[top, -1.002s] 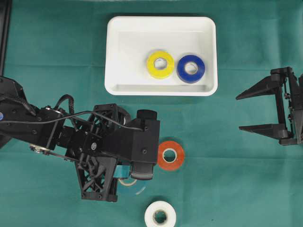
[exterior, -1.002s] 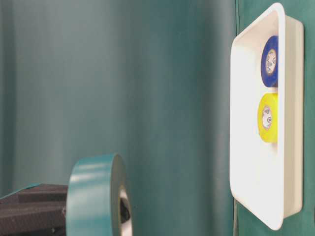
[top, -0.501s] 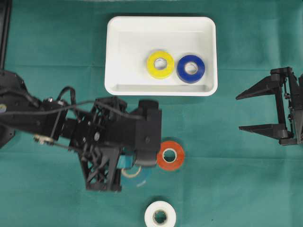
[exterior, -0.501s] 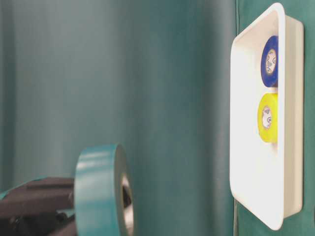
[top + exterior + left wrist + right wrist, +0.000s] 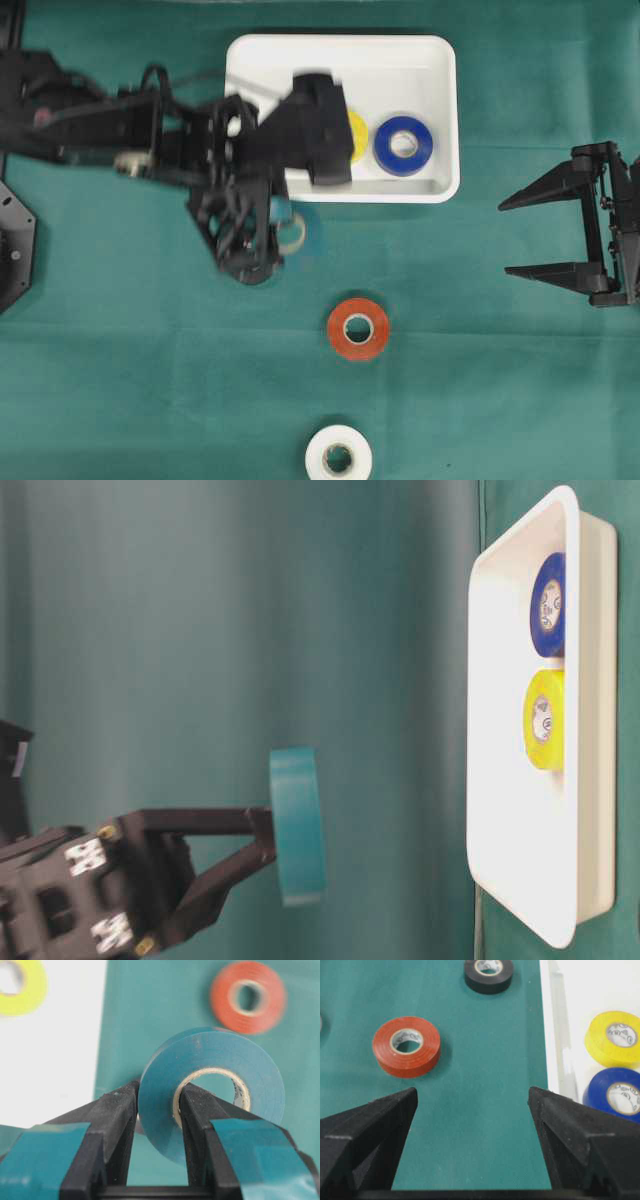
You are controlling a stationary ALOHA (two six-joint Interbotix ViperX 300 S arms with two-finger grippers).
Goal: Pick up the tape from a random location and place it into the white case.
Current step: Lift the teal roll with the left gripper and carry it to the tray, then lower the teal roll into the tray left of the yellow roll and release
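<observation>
- Carry is the step I judge to be in hand: my left end effector (image 5: 157, 1105) is clenched on the teal tape roll (image 5: 212, 1085), one finger through the core and the other against the outer face, so the roll hangs roughly flat rather than on edge.
- The teal tape roll sits in the air just outside the near rim of the white case (image 5: 440, 120), toward its left half, not yet over the floor of the case.
- Inside the white case, the yellow roll (image 5: 545, 720) and the blue roll (image 5: 403, 145) lie side by side toward the right; the left half of the case floor looks free, so I would aim there.
- I would bring the roll clear over the rim, then lower it close to the case floor before letting go, because a roll landing on edge may well wheel off or bounce against the yellow one.
- Holding the wrist so the roll stays roughly flat should help it settle.
- My right end effector (image 5: 560, 235) rests with its fingers spread wide and nothing between them, well to the right of the white case; I would leave it there.
- The orange roll (image 5: 358, 328), the white roll (image 5: 338, 457) and a black roll (image 5: 488, 974) lie on the desk, apart from the white case.
</observation>
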